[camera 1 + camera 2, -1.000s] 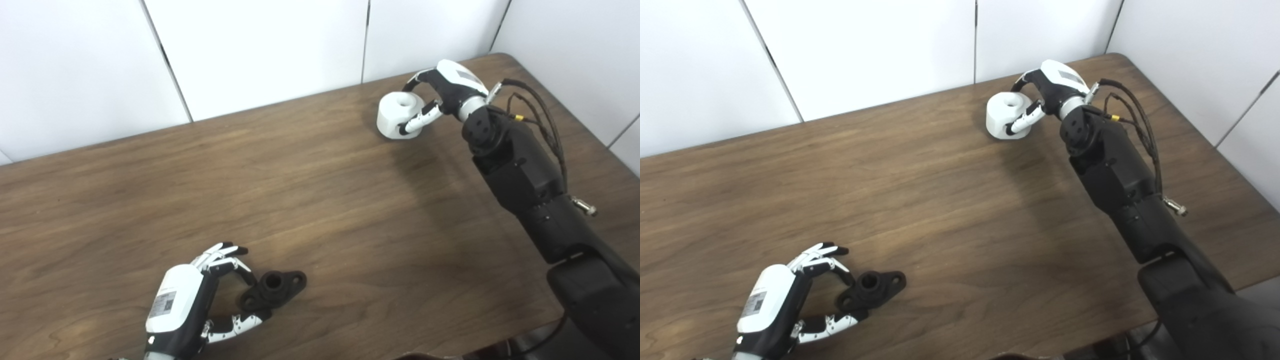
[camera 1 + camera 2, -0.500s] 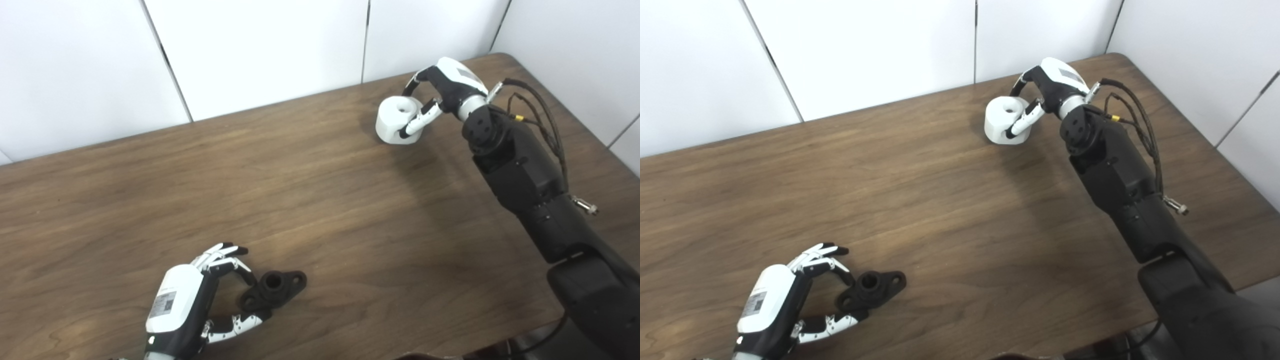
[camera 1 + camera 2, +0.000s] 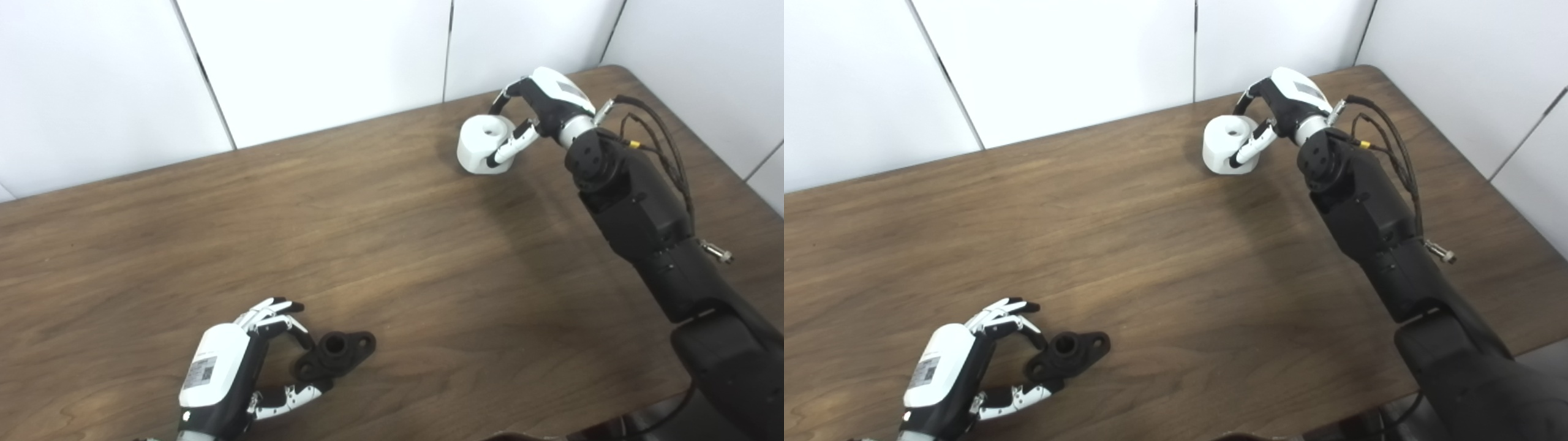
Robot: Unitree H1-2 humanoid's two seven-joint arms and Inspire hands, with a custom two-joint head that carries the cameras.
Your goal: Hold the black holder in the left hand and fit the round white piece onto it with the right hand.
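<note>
Left eye view: round white piece with a centre hole sits at the far right of the brown wooden table, right hand curled around it, thumb against its side. Black flanged holder lies near the front left edge, cupped loosely by the left hand, fingers spread, grip uncertain. Small label on that hand's white back, unreadable.
</note>
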